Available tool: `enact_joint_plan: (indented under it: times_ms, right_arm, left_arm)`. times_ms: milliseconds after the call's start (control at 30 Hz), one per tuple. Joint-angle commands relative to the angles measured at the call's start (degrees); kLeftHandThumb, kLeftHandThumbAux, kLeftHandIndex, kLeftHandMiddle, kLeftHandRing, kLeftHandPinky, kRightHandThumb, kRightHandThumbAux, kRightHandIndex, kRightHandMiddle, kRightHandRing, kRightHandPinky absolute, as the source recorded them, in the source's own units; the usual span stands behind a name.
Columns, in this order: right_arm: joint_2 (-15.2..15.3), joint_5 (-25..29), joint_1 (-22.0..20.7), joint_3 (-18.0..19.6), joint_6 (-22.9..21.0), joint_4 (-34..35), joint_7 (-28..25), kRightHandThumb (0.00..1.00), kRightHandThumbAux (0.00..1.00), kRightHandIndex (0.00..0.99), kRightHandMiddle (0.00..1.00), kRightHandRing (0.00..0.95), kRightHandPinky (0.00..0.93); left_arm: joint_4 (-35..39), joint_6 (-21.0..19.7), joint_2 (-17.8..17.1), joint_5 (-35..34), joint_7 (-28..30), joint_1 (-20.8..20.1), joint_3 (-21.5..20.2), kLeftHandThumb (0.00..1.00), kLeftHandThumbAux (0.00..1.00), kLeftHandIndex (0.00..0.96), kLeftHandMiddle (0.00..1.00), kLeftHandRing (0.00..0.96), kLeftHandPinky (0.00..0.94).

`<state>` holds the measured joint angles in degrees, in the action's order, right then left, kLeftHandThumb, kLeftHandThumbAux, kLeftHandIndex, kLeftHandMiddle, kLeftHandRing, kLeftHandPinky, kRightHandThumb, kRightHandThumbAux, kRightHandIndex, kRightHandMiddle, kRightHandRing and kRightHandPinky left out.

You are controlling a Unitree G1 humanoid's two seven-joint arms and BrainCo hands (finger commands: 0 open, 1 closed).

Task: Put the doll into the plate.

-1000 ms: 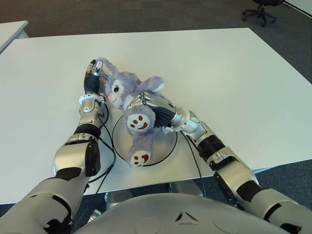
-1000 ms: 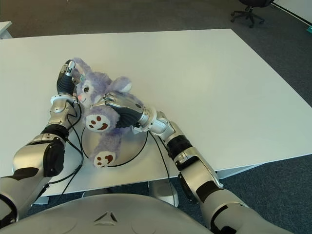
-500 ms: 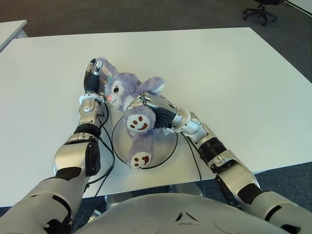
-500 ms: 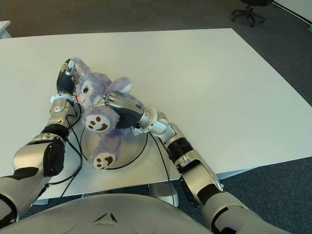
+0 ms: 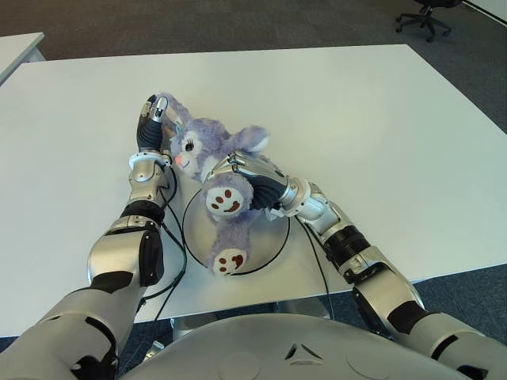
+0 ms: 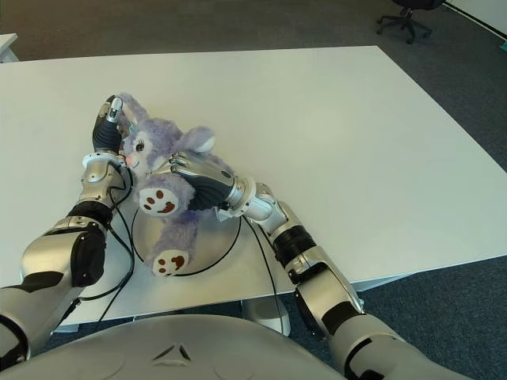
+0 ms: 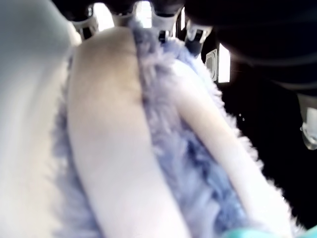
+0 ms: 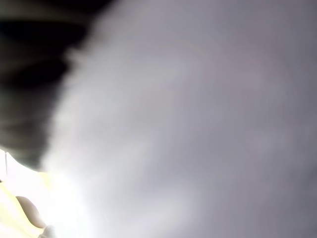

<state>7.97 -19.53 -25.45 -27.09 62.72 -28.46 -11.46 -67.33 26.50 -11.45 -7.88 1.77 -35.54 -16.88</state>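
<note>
On the left of the white table (image 5: pixel 380 119), left hand (image 5: pixel 150 127) reaches far along the doll's long ear; fingers (image 5: pixel 158 107) nearly open along it, ear filling the wrist view. Doll (image 5: pixel 207 154): purple plush rabbit, lying face up across the far-left rim of the plate (image 5: pixel 269 237). Head off the plate to the far left, one leg stretched near over the plate, the other foot raised. Long axis runs far-left to near-right; head points far-left, feet toward the robot.

Right hand (image 5: pixel 245 178) wraps the torso at mid-body, fingers closed on the plush.

Handling, as a judgement: light, soft, floppy, easy to compress, not fragile, fur gives fair grip. Ears and limbs will trail and sag. Torso looks the best hold; hand at the ear only steadies. Head still needs drawing near-right to sit within the rim.
</note>
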Motion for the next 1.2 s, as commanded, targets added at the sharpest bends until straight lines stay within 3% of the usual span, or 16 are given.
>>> enact_joint_plan:
  times_ms: [33, 767, 967, 1033, 1067, 1133, 1200]
  right_arm:
    - [1.22, -2.26, 7.16, -1.23, -2.85, -4.44, -0.01, 0.702, 0.712, 0.433, 0.749, 0.760, 0.767]
    - [0.98, -1.97, 7.46, -1.64, -2.05, -4.66, 0.83, 0.684, 0.712, 0.429, 0.730, 0.716, 0.718]
    - [0.41, -2.29, 7.85, -1.14, -1.56, -5.39, 2.52, 0.681, 0.713, 0.421, 0.686, 0.666, 0.647]
    - [0.19, -3.01, 7.96, -0.84, -1.12, -5.90, 3.77, 0.678, 0.716, 0.414, 0.534, 0.506, 0.474]
    - [0.13, -3.38, 7.93, -0.76, -0.92, -6.19, 4.34, 0.422, 0.537, 0.311, 0.417, 0.371, 0.333]
    - [0.11, -4.24, 7.83, -0.71, -0.71, -6.44, 5.33, 0.359, 0.476, 0.251, 0.319, 0.280, 0.248]
    - [0.17, -4.69, 7.81, -0.77, -0.61, -6.45, 5.91, 0.354, 0.466, 0.238, 0.295, 0.259, 0.228]
  left_arm:
    - [-3.45, -3.15, 2.35, 0.40, -0.15, 5.56, 0.50, 0.000, 0.383, 0.000, 0.106, 0.046, 0.000]
    - [-3.42, -3.36, 2.22, 0.41, -0.03, 5.66, 0.54, 0.000, 0.381, 0.000, 0.106, 0.048, 0.000]
    - [-3.41, -3.41, 2.21, 0.54, -0.25, 5.70, 0.63, 0.000, 0.382, 0.000, 0.106, 0.052, 0.000]
    - [-3.43, -3.43, 2.23, 0.55, -0.29, 5.73, 0.64, 0.000, 0.383, 0.000, 0.106, 0.053, 0.000]
    - [-3.44, -3.44, 2.23, 0.55, -0.31, 5.74, 0.63, 0.000, 0.385, 0.000, 0.106, 0.054, 0.000]
    - [-3.45, -3.47, 2.23, 0.53, -0.31, 5.73, 0.62, 0.000, 0.386, 0.000, 0.104, 0.051, 0.000]
    - [-3.42, -3.45, 2.25, 0.53, -0.31, 5.77, 0.63, 0.000, 0.386, 0.000, 0.103, 0.050, 0.000]
